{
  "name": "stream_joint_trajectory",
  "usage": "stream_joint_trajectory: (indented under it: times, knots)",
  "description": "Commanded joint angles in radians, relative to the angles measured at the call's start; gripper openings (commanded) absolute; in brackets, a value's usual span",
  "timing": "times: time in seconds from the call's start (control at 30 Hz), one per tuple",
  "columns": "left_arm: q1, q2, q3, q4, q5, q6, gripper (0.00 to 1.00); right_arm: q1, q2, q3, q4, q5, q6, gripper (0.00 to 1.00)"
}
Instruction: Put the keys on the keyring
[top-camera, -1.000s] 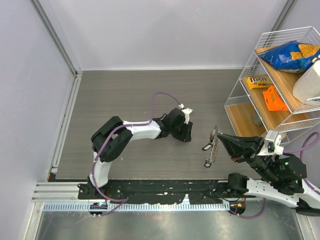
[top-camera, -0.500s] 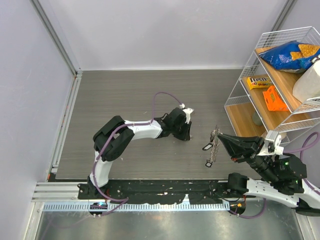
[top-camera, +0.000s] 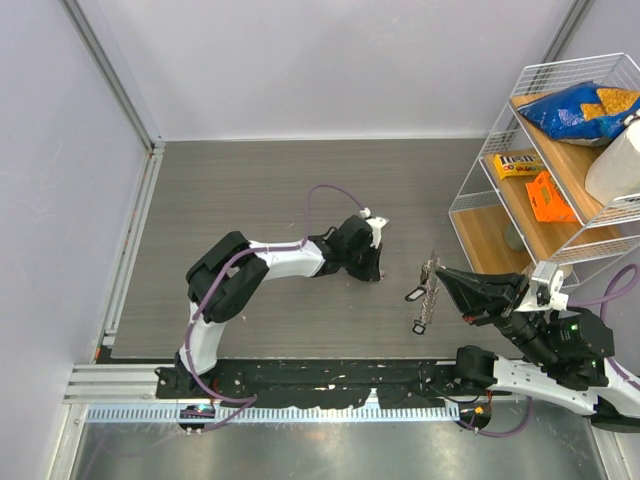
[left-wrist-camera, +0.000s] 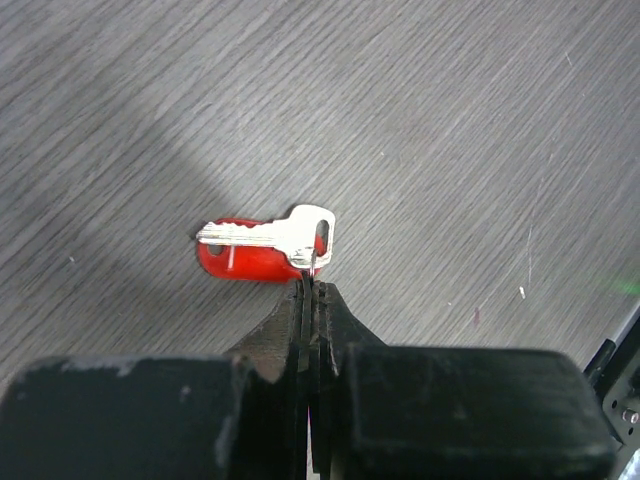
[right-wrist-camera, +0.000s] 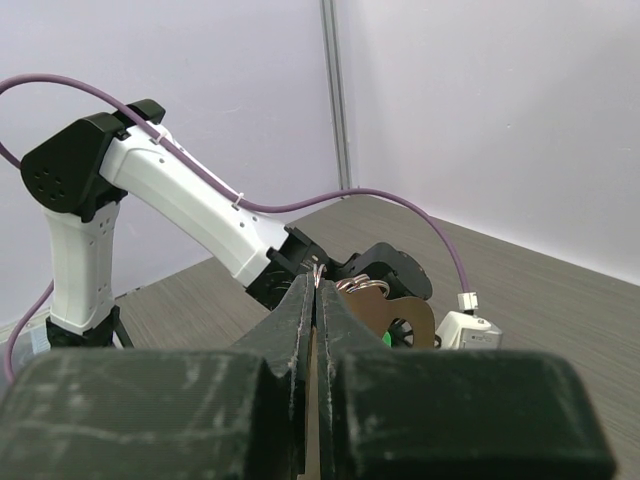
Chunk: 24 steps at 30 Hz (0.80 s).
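One red key, one keyring. Left gripper low at table, pinched shut on red key's edge; right gripper raised, clamping keyring.

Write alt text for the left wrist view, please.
The left pincer, shut, points at the head of a small silver key lying flat on a grey wood-grain table, over a red plastic piece. Its tips meet the key's edge; whether they pinch it is unclear.

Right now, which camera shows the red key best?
The left wrist view: the red key lies large and sharp on the table, edge in the left gripper's shut tips. From the top view that gripper hides it; the right wrist view doesn't show it.
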Motion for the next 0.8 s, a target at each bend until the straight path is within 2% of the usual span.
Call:
stream_joint_trajectory:
  times: [0.0, 0.3, 0.47, 0.5, 0.53, 0.57, 0.6, 0.77]
  knots:
    - [-0.018, -0.062, -0.001, 0.040, 0.046, 0.016, 0.00, 0.005, -0.013, 0.026, 0.033, -0.014, 0.001, 0.06]
    - [-0.032, -0.244, -0.133, 0.070, 0.057, 0.076, 0.00, 0.005, 0.004, 0.046, 0.012, -0.037, 0.020, 0.06]
    - [-0.032, -0.252, -0.146, 0.040, 0.026, 0.075, 0.00, 0.007, 0.004, 0.051, -0.004, -0.043, 0.037, 0.06]
    - [-0.032, -0.243, -0.138, 0.031, 0.017, 0.067, 0.02, 0.005, 0.007, 0.051, -0.005, -0.042, 0.038, 0.06]
    - [-0.032, -0.231, -0.126, 0.025, 0.011, 0.061, 0.09, 0.005, 0.009, 0.049, -0.004, -0.042, 0.041, 0.06]
    - [-0.032, -0.217, -0.112, 0.017, 0.005, 0.056, 0.21, 0.005, 0.007, 0.048, -0.004, -0.042, 0.041, 0.06]
    - [-0.032, -0.203, -0.101, 0.014, -0.003, 0.053, 0.25, 0.005, 0.009, 0.046, -0.002, -0.042, 0.043, 0.06]
    - [-0.032, -0.126, -0.015, -0.032, -0.007, 0.052, 0.34, 0.005, 0.006, 0.046, -0.007, -0.037, 0.041, 0.06]
